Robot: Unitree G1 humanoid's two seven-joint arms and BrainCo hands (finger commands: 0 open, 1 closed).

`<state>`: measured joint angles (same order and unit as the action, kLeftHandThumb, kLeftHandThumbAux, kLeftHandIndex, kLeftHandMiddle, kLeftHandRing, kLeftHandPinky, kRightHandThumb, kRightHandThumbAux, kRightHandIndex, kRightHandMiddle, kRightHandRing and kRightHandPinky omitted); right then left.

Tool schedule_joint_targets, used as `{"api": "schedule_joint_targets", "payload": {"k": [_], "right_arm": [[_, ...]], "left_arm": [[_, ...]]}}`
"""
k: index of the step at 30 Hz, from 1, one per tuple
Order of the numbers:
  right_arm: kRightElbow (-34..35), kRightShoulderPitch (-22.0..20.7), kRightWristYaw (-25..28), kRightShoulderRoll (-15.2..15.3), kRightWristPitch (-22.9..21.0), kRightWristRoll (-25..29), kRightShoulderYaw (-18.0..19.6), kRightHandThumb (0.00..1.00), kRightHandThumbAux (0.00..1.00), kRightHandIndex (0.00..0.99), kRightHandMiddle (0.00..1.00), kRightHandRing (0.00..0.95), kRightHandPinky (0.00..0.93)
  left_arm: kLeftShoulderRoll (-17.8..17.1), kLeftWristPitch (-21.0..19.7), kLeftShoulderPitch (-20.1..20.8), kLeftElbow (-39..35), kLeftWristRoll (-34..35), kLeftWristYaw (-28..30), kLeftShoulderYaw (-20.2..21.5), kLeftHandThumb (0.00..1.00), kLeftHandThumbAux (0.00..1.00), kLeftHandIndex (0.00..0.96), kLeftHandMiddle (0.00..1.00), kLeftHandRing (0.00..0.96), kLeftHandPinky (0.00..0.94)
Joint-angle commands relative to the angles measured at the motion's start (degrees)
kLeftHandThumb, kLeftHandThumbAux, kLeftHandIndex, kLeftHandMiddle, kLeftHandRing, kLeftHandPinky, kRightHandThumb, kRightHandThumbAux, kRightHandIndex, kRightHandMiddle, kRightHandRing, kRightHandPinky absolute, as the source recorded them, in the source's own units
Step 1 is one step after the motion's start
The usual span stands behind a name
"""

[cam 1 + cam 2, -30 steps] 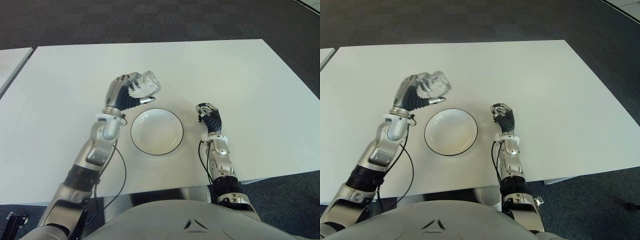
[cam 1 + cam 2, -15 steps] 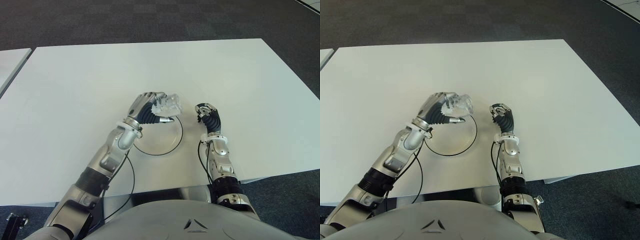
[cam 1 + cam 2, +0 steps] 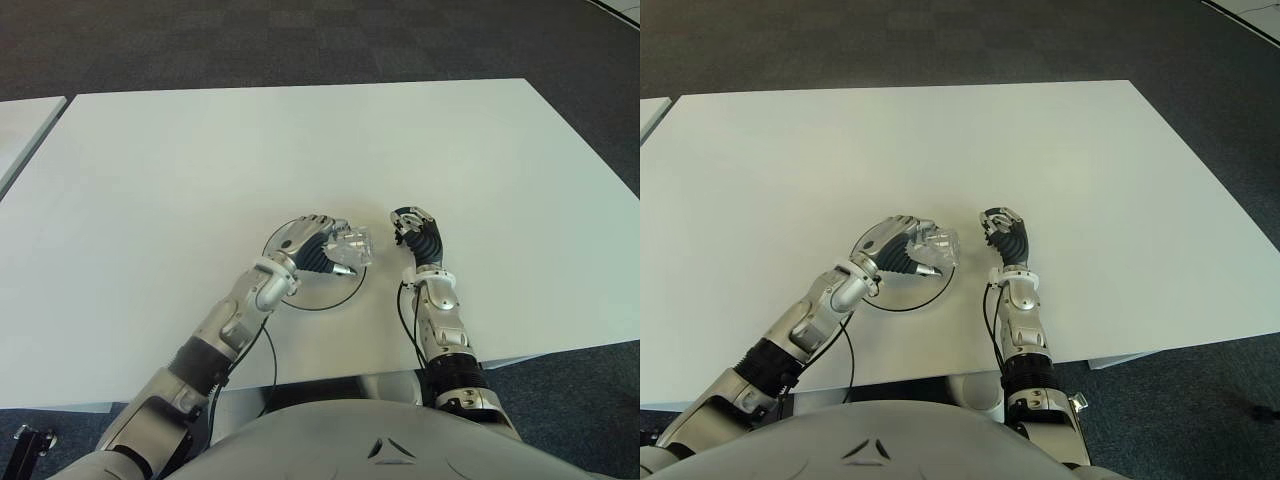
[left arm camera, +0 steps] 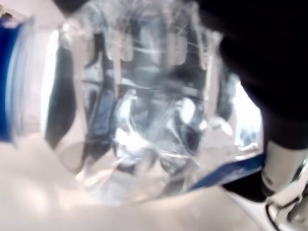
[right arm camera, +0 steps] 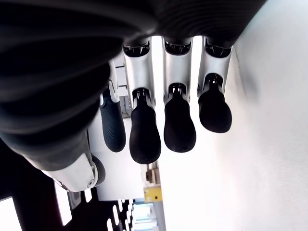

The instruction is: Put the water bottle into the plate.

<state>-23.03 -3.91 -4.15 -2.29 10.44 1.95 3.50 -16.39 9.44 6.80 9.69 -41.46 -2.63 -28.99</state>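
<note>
While curled tight around a clear water bottle (image 3: 350, 247), left hand (image 3: 315, 248) over the plate (image 3: 280, 236), near the plate's 3 o'clock rim. Fingers (image 3: 318, 225) wrapped over the top of the bottle, thumb underneath, bottle lying sideways with its free end poking out toward 3 o'clock. Up close in the left wrist view, ribbed clear plastic (image 4: 144, 106) filling the frame, a blue band at one end, pale plate surface just below; cannot tell whether bottle and plate touch. Plate white with a thin dark rim, mostly hidden under hand and wrist, only arcs at 9 to 12 o'clock and from 3 to 7 o'clock showing. Left forearm reaching in from 7 o'clock, a black cable hanging beside it.

Right hand (image 3: 414, 229) just beside the plate, at its 3 o'clock, fingers (image 5: 179, 126) bent loosely, holding nothing, a small gap between it and the bottle's end. Both on a plain white bench (image 3: 500, 160), dark carpet (image 3: 300, 40) beyond its far edge at 12 o'clock.
</note>
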Motion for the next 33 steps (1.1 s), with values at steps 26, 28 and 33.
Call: {"api": "schedule_joint_targets", "payload": {"k": [26, 28, 33], "right_arm": [[-1.7, 3.8, -0.8, -0.6, -5.6, -0.1, 0.1, 0.703, 0.729, 0.436, 0.753, 0.738, 0.742], [-1.8, 3.7, -0.7, -0.5, -5.5, 0.0, 0.1, 0.704, 0.729, 0.436, 0.753, 0.738, 0.741], [-2.1, 3.6, -0.4, -0.4, -5.0, 0.1, 0.1, 0.704, 0.729, 0.436, 0.754, 0.737, 0.741]], "left_arm": [[-1.3, -3.5, 1.6, 9.9, -8.2, -5.2, -2.9, 0.850, 0.662, 0.406, 0.591, 0.744, 0.710], [-1.2, -3.4, 1.7, 10.5, -8.5, -6.1, -2.9, 0.849, 0.661, 0.405, 0.591, 0.724, 0.684], [-1.7, -2.2, 1.9, 11.8, -8.8, -8.3, -3.0, 0.777, 0.576, 0.322, 0.423, 0.421, 0.432]]}}
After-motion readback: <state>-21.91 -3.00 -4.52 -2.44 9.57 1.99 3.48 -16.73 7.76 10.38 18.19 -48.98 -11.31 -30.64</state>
